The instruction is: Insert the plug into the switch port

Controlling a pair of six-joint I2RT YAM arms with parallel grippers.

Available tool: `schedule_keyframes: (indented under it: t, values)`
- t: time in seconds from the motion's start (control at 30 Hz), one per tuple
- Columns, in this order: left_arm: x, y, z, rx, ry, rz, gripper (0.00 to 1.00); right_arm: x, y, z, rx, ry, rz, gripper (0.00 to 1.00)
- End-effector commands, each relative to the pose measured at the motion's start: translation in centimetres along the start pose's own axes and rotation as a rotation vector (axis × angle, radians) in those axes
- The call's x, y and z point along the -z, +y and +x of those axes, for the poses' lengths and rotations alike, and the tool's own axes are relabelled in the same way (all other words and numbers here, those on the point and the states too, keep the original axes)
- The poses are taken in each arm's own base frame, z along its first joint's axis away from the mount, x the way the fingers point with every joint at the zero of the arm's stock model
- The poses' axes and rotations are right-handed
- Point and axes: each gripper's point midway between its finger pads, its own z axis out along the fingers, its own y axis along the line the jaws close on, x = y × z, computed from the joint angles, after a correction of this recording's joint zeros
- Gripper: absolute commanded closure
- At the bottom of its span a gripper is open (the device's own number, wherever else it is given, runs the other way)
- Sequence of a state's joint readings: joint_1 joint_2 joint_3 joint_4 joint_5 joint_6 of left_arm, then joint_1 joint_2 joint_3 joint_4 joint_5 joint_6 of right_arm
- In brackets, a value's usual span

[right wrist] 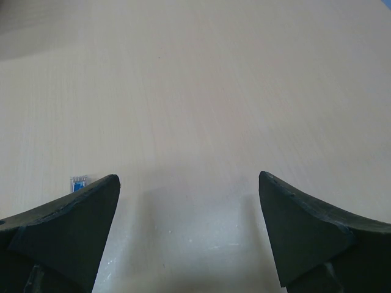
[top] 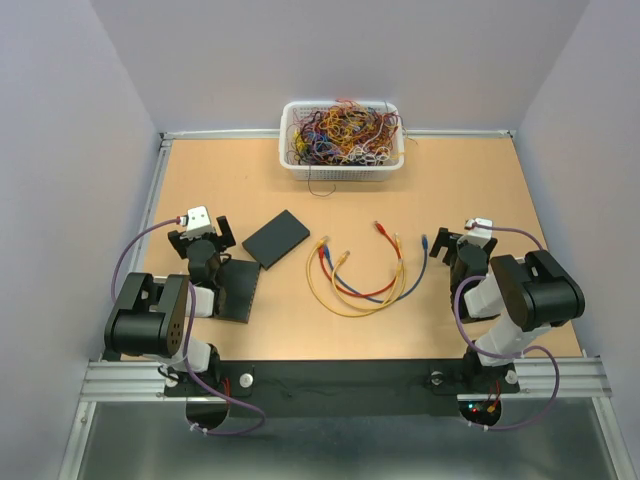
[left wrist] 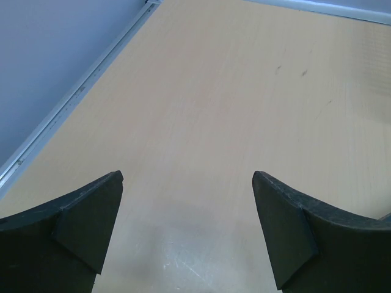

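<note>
Patch cables (top: 360,285) lie mid-frame on the desk (top: 480,180), black switch (top: 275,238) just left of them. The cords look light and floppy, so grasp the rigid blue plug (right wrist: 79,182) itself. Left gripper (left wrist: 188,183) and right gripper (right wrist: 189,183) gape wide, empty.

A white basket (top: 342,170) of tangled wires (top: 345,130) sits far back.

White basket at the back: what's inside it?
A tangled heap of multicoloured wires fills the basket. Whatever lies beneath the heap, and the basket's floor, is covered.
</note>
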State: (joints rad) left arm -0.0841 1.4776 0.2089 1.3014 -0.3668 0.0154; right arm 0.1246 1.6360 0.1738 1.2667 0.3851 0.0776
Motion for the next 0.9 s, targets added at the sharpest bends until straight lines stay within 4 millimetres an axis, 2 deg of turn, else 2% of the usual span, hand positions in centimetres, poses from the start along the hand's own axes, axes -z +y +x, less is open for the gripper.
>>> schedule_keyframes:
  t: [0.0,0.63,0.8,0.83,0.87]
  values:
    - [-0.3,-0.4,-7.9,0.115,-0.29,0.004,0.01,-0.6,0.4,-5.0,-0.063,-0.182,-0.009,0.0]
    - [-0.3,-0.3,-7.9,0.115,-0.29,0.002,0.01,-0.6,0.0,-5.1,-0.076,-0.187,0.019,0.0]
    - [-0.3,-0.4,-7.9,0.117,-0.29,0.004,0.01,0.2,0.3,-6.4,-0.076,-0.223,-0.017,0.0]
    - [-0.3,-0.4,-7.9,0.115,-0.29,0.004,0.01,0.2,-0.6,-6.4,-0.07,-0.209,0.046,0.0]
    - [-0.3,-0.4,-7.9,0.114,-0.29,0.004,0.01,0.2,-0.6,-7.4,-0.08,-0.205,0.064,0.0]
